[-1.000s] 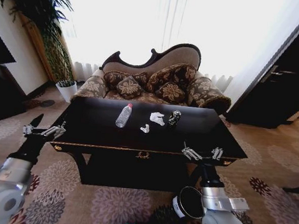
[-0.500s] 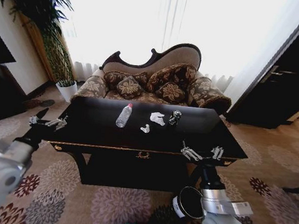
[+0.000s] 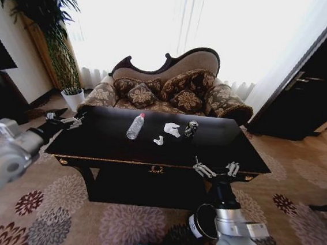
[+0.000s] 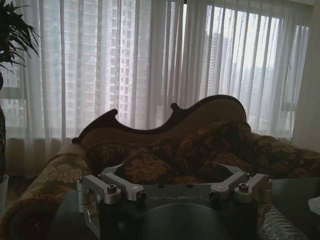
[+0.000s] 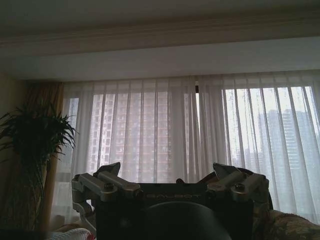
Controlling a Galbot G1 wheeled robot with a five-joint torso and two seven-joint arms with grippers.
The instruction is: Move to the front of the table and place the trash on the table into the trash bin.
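Clearly our left end effector (image 3: pixel 65 118), fingers spread, sits nearer the bottle (image 3: pixel 135 125), lying lengthwise away from us to its right on the desk (image 3: pixel 92 144).

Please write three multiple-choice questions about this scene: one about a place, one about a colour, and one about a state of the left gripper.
1. Where does the trash bin stand?
A. on the table
B. on the carpet in front of the table, beside the right arm
C. on the sofa

2. What colour is the cap of the plastic bottle?
A. red
B. green
C. yellow

3. How is the left gripper?
A. shut on the bottle
B. shut on the can
C. open, holding nothing

Answers:
1. B: the head view shows the bin low on the carpet, nearer than the table.
2. A: the cap at the bottle's far end is red.
3. C: its fingers stand apart at the table's left end, and the can lies far off.
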